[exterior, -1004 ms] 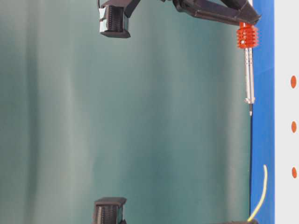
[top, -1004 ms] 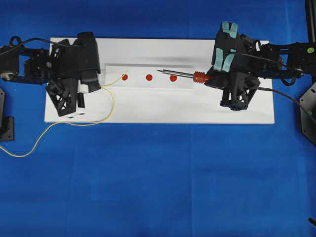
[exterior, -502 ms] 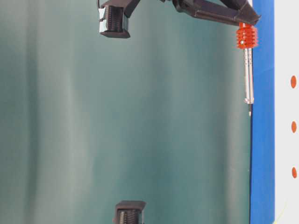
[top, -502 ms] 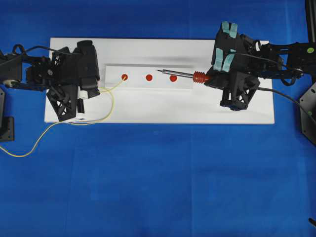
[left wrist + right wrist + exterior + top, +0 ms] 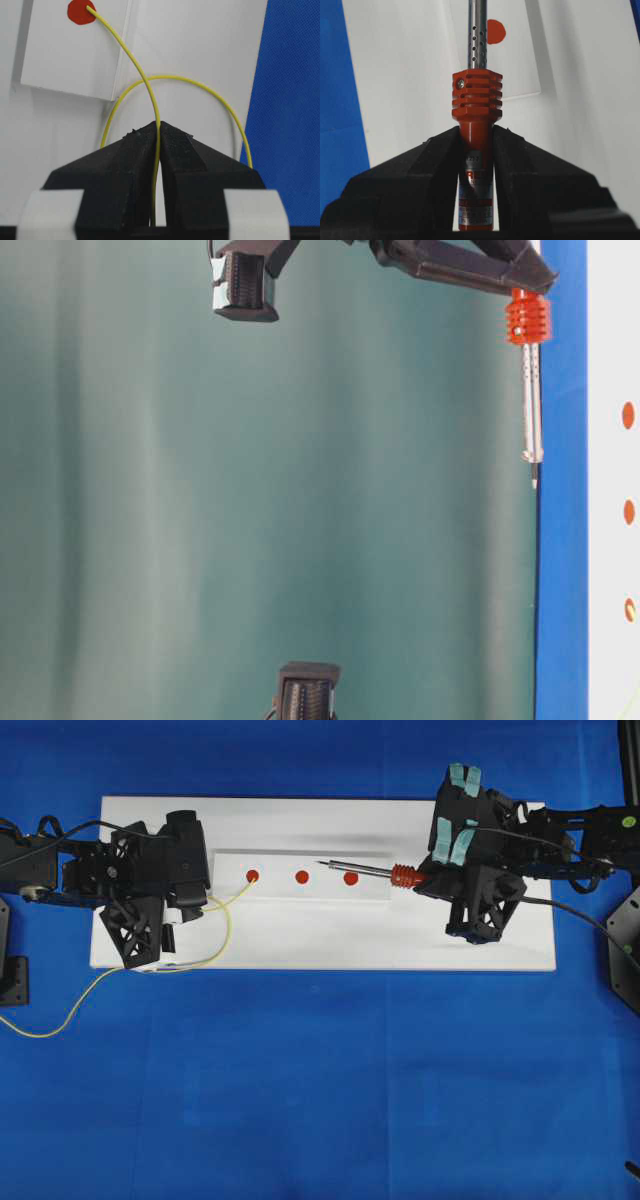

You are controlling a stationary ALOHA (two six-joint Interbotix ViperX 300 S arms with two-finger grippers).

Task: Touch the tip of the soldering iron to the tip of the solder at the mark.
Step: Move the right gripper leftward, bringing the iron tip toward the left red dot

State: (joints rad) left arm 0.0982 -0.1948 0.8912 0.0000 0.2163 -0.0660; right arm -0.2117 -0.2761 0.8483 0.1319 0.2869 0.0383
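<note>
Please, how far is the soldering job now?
Done: the left gripper holds the solder, its tip on the leftmost red mark. In hand: the right gripper holds the iron, which points toward that mark. Left: bring the iron's tip to the solder's tip.

My black latticed left gripper (image 5: 205, 900) with white tape patches, my right gripper (image 5: 425, 878), teal-taped fingers (image 5: 463, 778), black cables
</note>
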